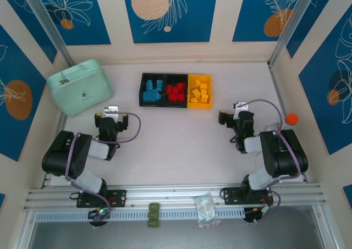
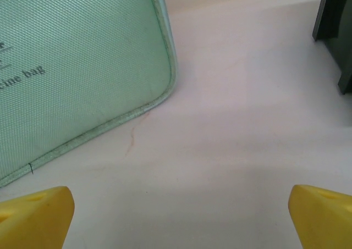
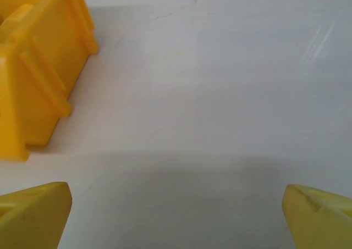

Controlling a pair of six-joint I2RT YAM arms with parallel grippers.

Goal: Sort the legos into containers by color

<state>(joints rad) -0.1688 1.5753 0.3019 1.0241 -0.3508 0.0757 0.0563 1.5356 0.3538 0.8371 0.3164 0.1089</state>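
Observation:
Three joined containers stand in a row at the back middle of the table. The left black bin [image 1: 142, 87] holds blue legos [image 1: 152, 92], the middle black bin [image 1: 176, 75] holds red legos [image 1: 176, 93], and the yellow bin [image 1: 209, 93] holds yellow legos [image 1: 199, 91]. My left gripper [image 1: 111, 115] rests low over bare table in front of them on the left, open, its yellow fingertips [image 2: 33, 219] far apart with nothing between. My right gripper [image 1: 230, 116] sits to the front right, open and empty [image 3: 176, 219], with the yellow bin's outer wall [image 3: 38, 67] ahead on its left.
A mint-green zip case [image 1: 80, 87] lies at the back left, its corner [image 2: 77, 67] just ahead of the left gripper [image 2: 179, 221]. An orange-capped bottle [image 1: 291, 118] stands by the right wall. A metal rail [image 1: 176, 197] and a small plastic bag [image 1: 204, 208] lie along the front edge.

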